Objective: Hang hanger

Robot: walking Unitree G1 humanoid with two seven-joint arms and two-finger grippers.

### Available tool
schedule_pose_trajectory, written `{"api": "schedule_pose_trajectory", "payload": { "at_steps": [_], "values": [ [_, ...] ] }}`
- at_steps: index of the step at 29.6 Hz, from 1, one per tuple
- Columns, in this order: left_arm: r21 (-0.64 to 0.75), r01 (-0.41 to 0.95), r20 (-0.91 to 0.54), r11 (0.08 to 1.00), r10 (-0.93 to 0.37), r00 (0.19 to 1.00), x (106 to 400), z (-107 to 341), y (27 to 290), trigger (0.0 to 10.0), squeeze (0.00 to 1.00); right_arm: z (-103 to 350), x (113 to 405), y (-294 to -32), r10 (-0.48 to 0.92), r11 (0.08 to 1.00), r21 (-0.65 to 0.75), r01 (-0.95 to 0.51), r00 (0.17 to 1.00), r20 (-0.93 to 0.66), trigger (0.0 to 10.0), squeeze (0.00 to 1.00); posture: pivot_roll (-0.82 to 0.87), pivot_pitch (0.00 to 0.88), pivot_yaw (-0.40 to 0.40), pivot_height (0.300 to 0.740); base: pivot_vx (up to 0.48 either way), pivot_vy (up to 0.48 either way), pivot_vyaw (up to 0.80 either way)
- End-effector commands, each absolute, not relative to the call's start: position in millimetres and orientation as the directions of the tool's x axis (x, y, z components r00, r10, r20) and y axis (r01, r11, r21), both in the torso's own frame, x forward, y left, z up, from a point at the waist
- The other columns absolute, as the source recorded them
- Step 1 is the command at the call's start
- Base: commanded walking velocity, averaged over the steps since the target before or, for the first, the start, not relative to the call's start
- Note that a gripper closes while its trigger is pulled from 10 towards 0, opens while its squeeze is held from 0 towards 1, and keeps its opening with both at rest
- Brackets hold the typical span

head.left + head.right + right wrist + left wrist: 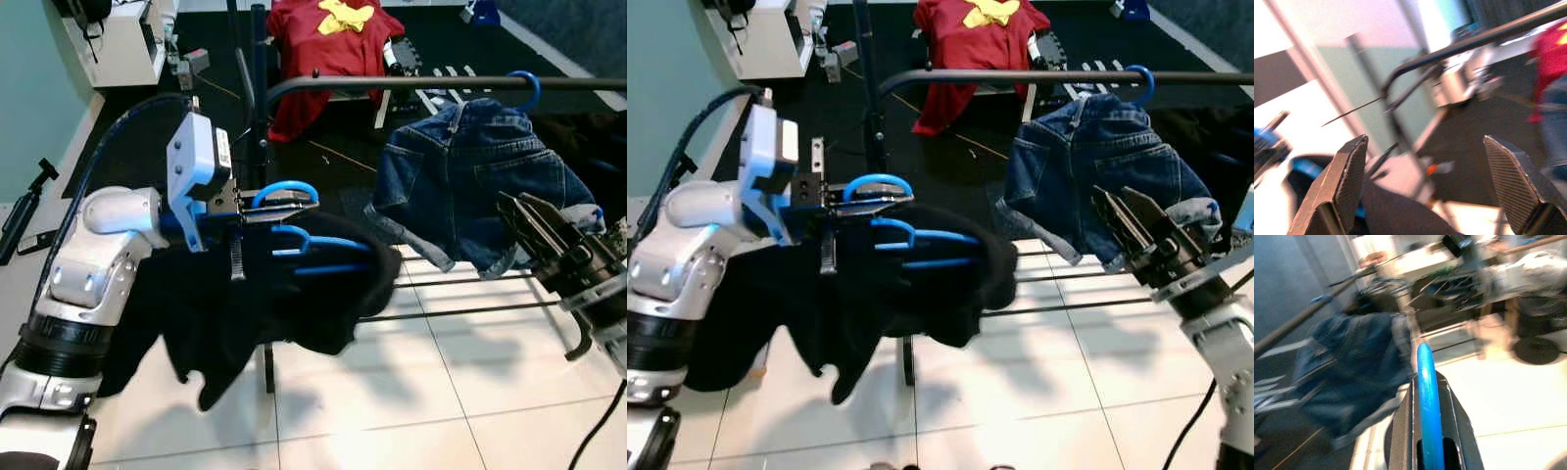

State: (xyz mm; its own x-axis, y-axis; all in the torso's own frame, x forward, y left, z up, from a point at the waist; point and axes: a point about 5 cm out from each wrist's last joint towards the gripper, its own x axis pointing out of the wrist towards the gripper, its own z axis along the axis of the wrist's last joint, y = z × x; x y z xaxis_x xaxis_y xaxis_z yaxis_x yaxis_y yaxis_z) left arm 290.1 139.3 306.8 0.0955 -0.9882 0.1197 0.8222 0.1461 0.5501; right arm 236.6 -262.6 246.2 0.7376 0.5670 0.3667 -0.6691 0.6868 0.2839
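Centrally, a blue hanger (294, 220) carrying a black garment (265, 294) is held up by the left gripper (269, 206), jaws clamped on its hook, below and left of the dark rack bar (411, 83). Denim shorts (470, 176) hang from that bar. The right gripper (534, 230) hovers beside the shorts, jaws wide apart, over the white tiled floor (392, 392).

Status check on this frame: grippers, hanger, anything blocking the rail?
Left gripper shut on blue hanger carrying black garment, below the rail. Right gripper open, empty, beside denim shorts already hung. Rail bare left of the shorts.
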Motion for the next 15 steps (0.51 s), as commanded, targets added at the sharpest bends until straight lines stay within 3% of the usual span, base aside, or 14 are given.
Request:
{"api": "schedule_pose_trajectory", "payload": {
  "at_steps": [1, 9, 15],
  "values": [
    [0.57, 0.817, 0.133, 0.088, -0.991, 0.015, 281, 320, 144, 10.0, 0.0, 249, 225, -258, 0.658, 0.616, 0.249, -0.747, 0.662, 0.359, 10.0, 0.0, -0.1, 0.189, -0.006, 0.74, 0.0, 0.0, 0.0],
    [0.556, 0.831, 0.155, 0.016, -0.984, -0.085, 276, 327, 146, 10.0, 0.0, 245, 213, -258, 0.764, 0.516, 0.277, -0.811, 0.582, 0.279, 10.0, 0.0, -0.1, 0.18, -0.005, 0.74, 0.0, 0.0, 0.0],
    [0.548, 0.836, 0.163, -0.025, -0.977, -0.136, 271, 329, 141, 10.0, 0.0, 246, 214, -259, 0.771, 0.501, 0.29, -0.815, 0.573, 0.279, 10.0, 0.0, -0.11, 0.179, -0.005, 0.74, 0.0, 0.0, 0.0]
  ]
}}
